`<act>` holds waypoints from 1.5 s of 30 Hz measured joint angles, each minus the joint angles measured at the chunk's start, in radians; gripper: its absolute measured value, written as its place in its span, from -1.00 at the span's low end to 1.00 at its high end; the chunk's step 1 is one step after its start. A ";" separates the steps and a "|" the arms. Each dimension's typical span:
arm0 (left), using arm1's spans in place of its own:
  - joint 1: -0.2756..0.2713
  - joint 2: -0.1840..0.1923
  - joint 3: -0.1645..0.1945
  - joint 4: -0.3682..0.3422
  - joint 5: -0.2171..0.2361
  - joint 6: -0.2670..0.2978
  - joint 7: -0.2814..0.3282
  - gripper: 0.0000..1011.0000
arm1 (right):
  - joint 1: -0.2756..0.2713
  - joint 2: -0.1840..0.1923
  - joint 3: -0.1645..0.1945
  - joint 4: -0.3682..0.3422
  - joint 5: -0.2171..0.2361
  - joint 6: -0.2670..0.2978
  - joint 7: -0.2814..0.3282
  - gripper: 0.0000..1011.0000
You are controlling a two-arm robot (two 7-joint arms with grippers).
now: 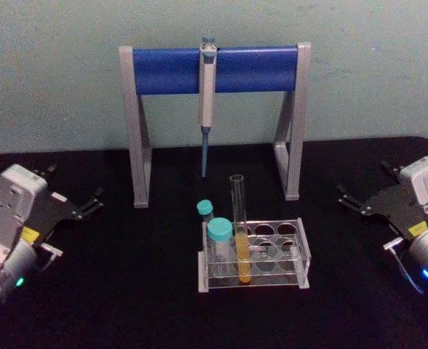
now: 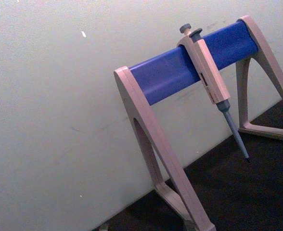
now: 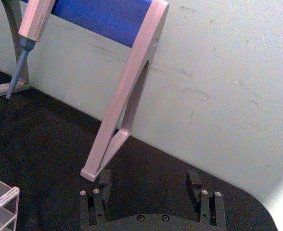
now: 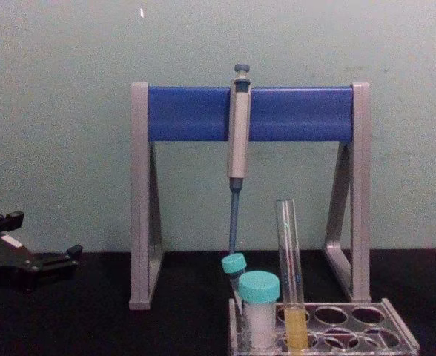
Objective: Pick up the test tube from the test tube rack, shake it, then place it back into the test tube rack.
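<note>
test tube (image 1: 238, 218) racked upright; left claw (image 1: 74, 182), right claw (image 1: 363, 179) parked aside, spread

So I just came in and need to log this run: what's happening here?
Nothing is being handled yet. The test tube, with yellow-orange liquid in its lower part, stands upright in the test tube rack. The left pincer and the right pincer are both open, far out on either side of the rack and touching nothing.
</note>
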 joint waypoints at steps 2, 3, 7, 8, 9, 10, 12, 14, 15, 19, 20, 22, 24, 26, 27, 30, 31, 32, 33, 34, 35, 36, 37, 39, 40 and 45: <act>0.000 0.000 0.000 0.000 0.000 0.000 0.000 0.98 | 0.000 0.000 0.000 0.000 0.000 0.000 0.000 0.98; 0.000 0.000 0.000 0.000 0.000 0.000 0.000 0.98 | 0.000 0.000 0.000 0.000 0.000 0.000 0.000 0.98; 0.000 0.000 0.000 0.000 0.000 0.000 0.000 0.98 | 0.000 0.000 0.000 0.000 0.000 0.000 0.000 0.98; 0.000 0.000 0.000 0.000 0.000 0.000 0.000 0.98 | 0.000 0.000 0.000 0.000 0.000 0.000 0.000 0.98; 0.000 0.000 0.000 0.000 0.000 0.000 0.000 0.98 | 0.000 0.000 0.000 0.000 0.000 0.000 0.000 0.98; 0.000 0.000 0.000 0.000 0.000 0.000 0.000 0.98 | 0.000 0.000 0.000 0.000 0.000 0.000 0.000 0.98; 0.000 0.000 0.000 0.000 0.000 0.000 0.000 0.98 | 0.000 0.000 0.000 0.000 0.000 0.000 0.000 0.98; 0.000 0.000 0.000 0.000 0.000 0.000 0.000 0.98 | 0.000 0.000 0.000 0.000 0.000 0.000 0.000 0.98; 0.000 0.000 0.000 0.000 0.000 0.000 0.000 0.98 | 0.000 0.000 0.000 0.000 0.000 0.000 0.000 0.98; 0.000 0.000 0.000 0.000 0.000 0.000 0.000 0.98 | 0.000 0.000 0.000 0.000 0.000 0.000 0.000 0.98; 0.000 0.000 0.000 0.000 0.000 0.000 0.000 0.98 | 0.000 0.000 0.000 0.000 0.000 0.000 0.000 0.98; 0.000 0.000 0.000 0.000 0.000 0.000 0.000 0.98 | 0.000 0.000 0.000 0.000 0.000 0.000 0.000 0.98; 0.000 0.000 0.000 0.000 0.000 0.000 0.000 0.98 | 0.000 0.000 0.000 0.000 0.000 0.000 0.000 0.98; 0.000 0.000 0.000 0.000 0.000 0.000 0.000 0.98 | 0.000 0.000 0.000 0.000 0.000 0.000 0.000 0.98; 0.000 0.000 0.000 0.000 0.000 0.000 0.000 0.98 | 0.000 0.000 0.000 0.000 0.000 0.000 0.000 0.98; 0.000 0.000 0.000 0.000 0.000 0.000 0.000 0.98 | 0.000 0.000 0.000 0.000 0.000 0.000 0.000 0.98; 0.000 0.000 0.000 0.000 0.000 0.000 0.000 0.98 | 0.000 0.000 0.000 0.000 0.000 0.000 0.000 0.98; 0.000 0.000 0.000 0.000 0.000 0.000 0.000 0.98 | 0.000 0.000 0.000 0.000 0.000 0.000 0.000 0.98; 0.000 0.000 0.000 0.000 0.000 0.000 0.000 0.98 | 0.000 0.000 0.000 0.000 0.000 0.000 0.000 0.98; 0.000 0.000 0.000 0.000 0.000 0.000 0.000 0.98 | 0.000 0.000 0.000 0.000 0.000 0.000 0.000 0.98; 0.000 0.000 0.000 0.000 0.000 0.000 0.000 0.98 | 0.000 0.000 0.000 0.000 0.000 0.000 0.000 0.98; 0.000 0.000 0.000 0.000 0.000 0.000 0.000 0.98 | 0.000 0.000 0.000 0.000 0.000 0.000 0.000 0.98; 0.000 0.000 0.000 0.000 0.000 0.000 0.000 0.98 | 0.000 0.000 0.000 0.000 0.000 0.000 0.000 0.98; 0.000 0.000 0.000 0.000 0.000 0.000 0.000 0.98 | 0.000 0.000 0.000 0.000 0.000 0.000 0.000 0.98; 0.000 0.000 0.000 0.000 0.000 0.000 0.000 0.98 | 0.000 0.000 0.000 0.000 0.000 0.000 0.000 0.98; 0.000 0.000 0.000 0.000 0.000 0.000 0.000 0.98 | 0.000 0.000 0.000 0.000 0.000 0.000 0.000 0.98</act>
